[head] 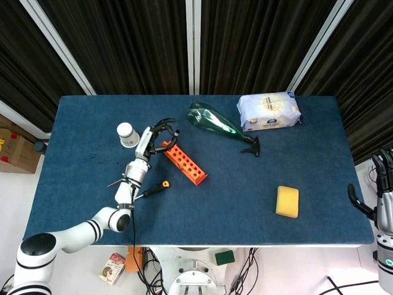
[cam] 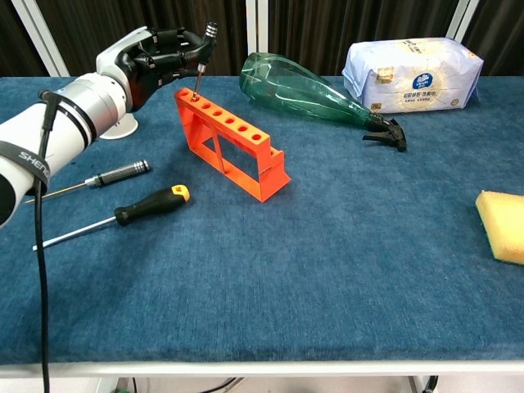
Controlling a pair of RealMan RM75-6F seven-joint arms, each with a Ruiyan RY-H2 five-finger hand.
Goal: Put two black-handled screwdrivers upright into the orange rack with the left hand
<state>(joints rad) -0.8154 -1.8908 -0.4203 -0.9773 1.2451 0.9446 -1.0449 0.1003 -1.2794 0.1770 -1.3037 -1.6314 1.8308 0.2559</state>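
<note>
The left hand (cam: 155, 57) grasps a slim screwdriver (cam: 201, 61) by its upper end, tip at the second hole from the left of the orange plastic slotted rack (cam: 229, 151). Keeping the shaft vertical and lowering straight would avoid tipping the rack. Its other holes appear empty; two screwdrivers, black-handled with orange cap (cam: 110, 219) and knurled metal (cam: 86, 182), lie near-left on the cloth.

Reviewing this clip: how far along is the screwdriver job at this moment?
Nothing is finished yet: no screwdriver stands alone in the orange rack. In hand: the left robot hand holds one screwdriver upright, its tip at the rack's second hole from the end nearest the hand. Left: release it seated, then rack a second. Two more screwdrivers lie flat on the table, an orange-tipped black-handled screwdriver and a slimmer knurled one.
</note>
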